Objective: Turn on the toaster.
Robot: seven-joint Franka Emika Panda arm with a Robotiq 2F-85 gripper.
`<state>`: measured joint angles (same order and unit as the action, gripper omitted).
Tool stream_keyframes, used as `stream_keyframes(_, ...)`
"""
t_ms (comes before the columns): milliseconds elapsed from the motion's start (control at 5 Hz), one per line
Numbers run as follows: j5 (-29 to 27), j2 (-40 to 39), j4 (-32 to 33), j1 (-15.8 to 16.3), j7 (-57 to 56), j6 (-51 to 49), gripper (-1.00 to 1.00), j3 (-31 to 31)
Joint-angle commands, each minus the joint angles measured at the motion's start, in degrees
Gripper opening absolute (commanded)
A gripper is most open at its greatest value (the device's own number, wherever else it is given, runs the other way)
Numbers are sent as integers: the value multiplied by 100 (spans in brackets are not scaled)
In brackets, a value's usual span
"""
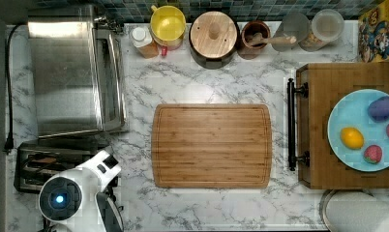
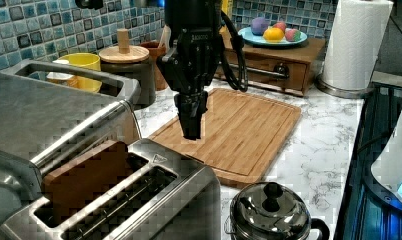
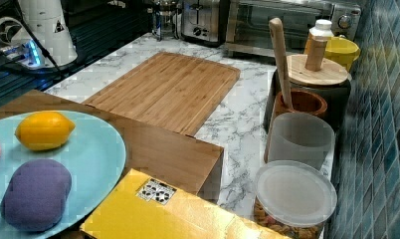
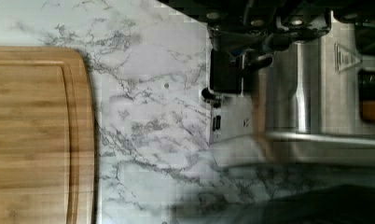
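1. Taking the top view from its left edge, the steel toaster oven [image 1: 69,72] sits at about ten o'clock from the cutting board [image 1: 212,145]. Its door faces the open counter, which probably keeps it backed against the wall and out of the working space.
2. Just below the oven, at about eight o'clock from the board, lies the toaster [image 1: 42,162]. Its long slots run along the counter edge, and the end with the controls points toward the board, so I judge that an arm coming over the marble can reach them.
3. In the left view a brown slab [image 2: 84,180], likely bread, fills one slot, which suggests that only the lever is left to press.
4. The gripper [image 2: 191,127] hangs pointing straight down at about one o'clock from the toaster in the left view, over the gap between toaster and board. That pose suits a downward push. The pincer is all but closed.
5. The wrist view looks down on the black lever [image 4: 225,77] standing out from the toaster's steel end, with bare marble [image 4: 148,93] beside it. The arm seems lined up on that end.
6. Farther right in the top view, at three o'clock from the board, a wooden tray [image 1: 318,145] carries a plate [image 1: 347,111] of fruit, well apart from the work.
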<state>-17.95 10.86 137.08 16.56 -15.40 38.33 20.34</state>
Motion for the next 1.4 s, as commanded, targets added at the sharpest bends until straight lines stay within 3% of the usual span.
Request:
stream_keyframes(200, 19, -331, -483, 6, 391, -38, -100, 123)
stream_keyframes(800, 258, -716, -359, -163, 941, 296, -100, 94)
stream_keyframes(1400, -31, -945, 94, 1, 633, 457, -100, 207)
